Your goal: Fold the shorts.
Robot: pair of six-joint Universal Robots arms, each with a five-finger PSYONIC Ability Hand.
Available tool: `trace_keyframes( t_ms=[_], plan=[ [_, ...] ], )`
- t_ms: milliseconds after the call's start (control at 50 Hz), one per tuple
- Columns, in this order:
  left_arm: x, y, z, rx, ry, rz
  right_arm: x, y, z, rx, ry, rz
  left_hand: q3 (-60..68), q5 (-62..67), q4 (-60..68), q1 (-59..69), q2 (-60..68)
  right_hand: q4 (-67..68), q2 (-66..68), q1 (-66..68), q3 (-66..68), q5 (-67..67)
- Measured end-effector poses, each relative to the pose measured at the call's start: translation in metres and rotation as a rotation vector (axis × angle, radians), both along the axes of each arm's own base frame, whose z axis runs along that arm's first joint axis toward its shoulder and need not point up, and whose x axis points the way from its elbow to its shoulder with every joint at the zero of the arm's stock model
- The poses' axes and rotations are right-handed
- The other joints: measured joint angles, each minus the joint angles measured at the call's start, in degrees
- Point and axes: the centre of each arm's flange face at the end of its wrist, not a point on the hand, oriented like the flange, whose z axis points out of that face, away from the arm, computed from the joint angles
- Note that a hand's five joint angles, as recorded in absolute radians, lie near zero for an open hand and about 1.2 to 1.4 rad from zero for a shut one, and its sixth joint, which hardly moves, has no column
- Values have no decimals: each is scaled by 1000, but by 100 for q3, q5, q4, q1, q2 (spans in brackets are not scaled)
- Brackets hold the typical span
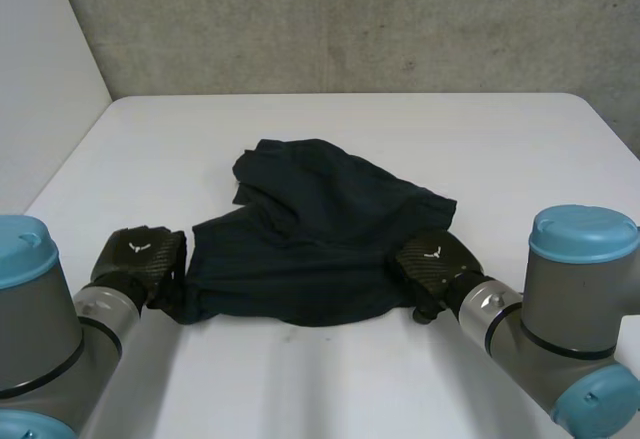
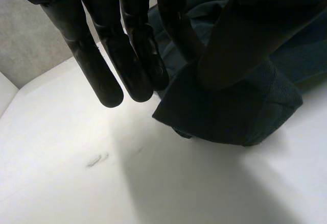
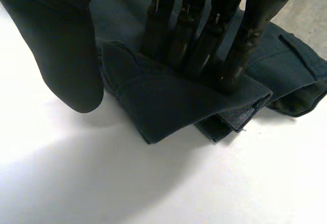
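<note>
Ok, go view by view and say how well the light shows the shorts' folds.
Head view: the shorts are a dark mass on the bright table, creases faint. Left wrist view: the corner pinched by the left hand sits shaded, its weave just showing. Right wrist view: light catches the folded edge by the right hand, layers and hem clear.

head: above-behind, looking down at table [image 1: 500, 159] | wrists: close-up, low | shared: shorts [image 1: 320, 239] near edge
</note>
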Motion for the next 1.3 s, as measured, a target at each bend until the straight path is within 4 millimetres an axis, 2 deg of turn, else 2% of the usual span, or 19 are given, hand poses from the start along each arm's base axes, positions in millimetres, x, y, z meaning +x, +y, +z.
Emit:
trace_keyframes(
  t_ms=[120, 140, 200, 320, 340, 360, 440, 600, 620, 660, 720, 780, 860, 980, 1100, 1160, 1220, 1260, 1300],
  plan=[
    [-1, 1, -5, 17, -5, -6, 2, -6, -2, -28, 19, 1, 238, 110, 201, 9, 214, 760, 758, 490, 690, 771],
    [-1, 1, -6, 22, -5, -11, 2, -8, -2, -34, 21, 0, 246, 111, 216, 10, 222, 1858, 1932, 1406, 1679, 1816],
    [-2, 2, -7, 27, -6, -27, 3, -11, 1, -47, 17, -3, 246, 112, 218, 10, 222, 2374, 2443, 1777, 2102, 2308],
    [-7, 2, -2, 1, -34, -91, 4, -19, 18, -94, -6, -13, 246, 172, 220, 11, 222, 2547, 2582, 1912, 2236, 2444],
    [-8, 2, 2, -16, -47, -106, 4, -23, 36, -135, -28, -17, 246, 172, 220, 11, 222, 2548, 2582, 1960, 2237, 2444],
    [-8, 2, 4, -28, -53, -112, 4, -23, 40, -145, -32, -18, 246, 173, 220, 11, 222, 2548, 2582, 1960, 2237, 2444],
    [-11, -1, 34, -152, -85, -141, 4, -24, 75, -200, -52, -17, 246, 172, 221, 11, 222, 2547, 2582, 1961, 2341, 2443],
    [-8, 12, 142, -551, -88, -138, -7, -14, 162, -265, -52, -19, 247, 172, 222, 11, 222, 2594, 2582, 1961, 2345, 2444],
    [-8, 12, 142, -551, -88, -138, -7, -14, 162, -265, -52, -19, 247, 172, 222, 11, 222, 2594, 2582, 1961, 2345, 2444],
    [-6, 19, 166, -636, -82, -130, -12, -9, 190, -288, -46, -19, 247, 172, 222, 11, 222, 2602, 2582, 1961, 2345, 2444],
    [-7, 23, 175, -665, -89, -136, -14, -7, 204, -301, -39, -15, 247, 172, 222, 11, 222, 2602, 2582, 1961, 2419, 2444],
    [-10, 22, 167, -636, -109, -153, -13, -6, 206, -298, -32, -11, 247, 193, 222, 11, 222, 2602, 2582, 1961, 2528, 2444],
    [-18, 12, 134, -521, -161, -189, -10, -10, 192, -255, -9, -3, 247, 255, 222, 59, 223, 2602, 2582, 1960, 2539, 2495],
    [-28, -6, 67, -309, -243, -234, -3, -23, 137, -104, 58, 5, 266, 255, 222, 70, 242, 2602, 2582, 1961, 2539, 2519],
    [-36, -25, 32, -236, -269, -248, 2, -34, 96, -8, 100, 8, 266, 255, 222, 71, 242, 2602, 2582, 1961, 2562, 2519],
    [-43, -42, 31, -280, -257, -239, 6, -45, 84, -12, 96, 1, 267, 255, 223, 72, 242, 2602, 2582, 1961, 2580, 2519],
    [-52, -65, 43, -378, -230, -211, 11, -60, 84, -76, 70, -16, 267, 255, 223, 73, 242, 2602, 2582, 1961, 2580, 2519],
    [-58, -83, 60, -472, -206, -180, 14, -71, 89, -139, 47, -31, 267, 255, 224, 73, 242, 2602, 2582, 1961, 2580, 2519],
    [-65, -103, 87, -594, -175, -134, 21, -94, 110, -307, -18, -68, 269, 255, 224, 73, 246, 2602, 2582, 1961, 2580, 2519]
  ],
)
